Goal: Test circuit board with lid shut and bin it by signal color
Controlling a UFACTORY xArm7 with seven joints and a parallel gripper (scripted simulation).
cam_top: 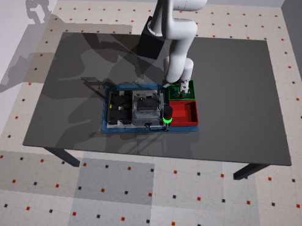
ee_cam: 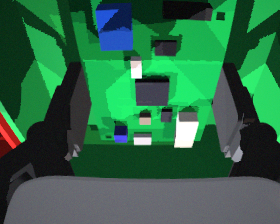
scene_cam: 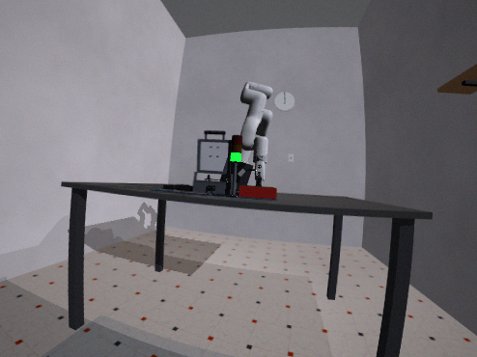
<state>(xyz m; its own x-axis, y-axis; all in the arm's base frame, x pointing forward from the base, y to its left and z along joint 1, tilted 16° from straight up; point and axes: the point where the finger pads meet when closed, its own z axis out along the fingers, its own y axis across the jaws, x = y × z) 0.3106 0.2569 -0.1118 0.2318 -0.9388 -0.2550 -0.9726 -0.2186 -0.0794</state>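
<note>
My gripper (ee_cam: 152,80) (cam_top: 181,91) is inside the green bin, its fingers standing wide on the long edges of the green circuit board (ee_cam: 156,53). The board is face up, with a blue part at its far end and white parts near me. Green bin walls fill the wrist view around it. I cannot tell whether the board touches the bin floor. The signal tower (cam_top: 167,118) shows green, also in the exterior view (scene_cam: 236,157). The gripper (cam_top: 182,91) hangs from the arm over the green bin.
The red bin (cam_top: 183,113) stands right beside the green one, toward the front. The tester (cam_top: 147,109) has its lid (scene_cam: 212,155) standing open and upright. The tray (cam_top: 117,109) lies left of the tester on the blue mat.
</note>
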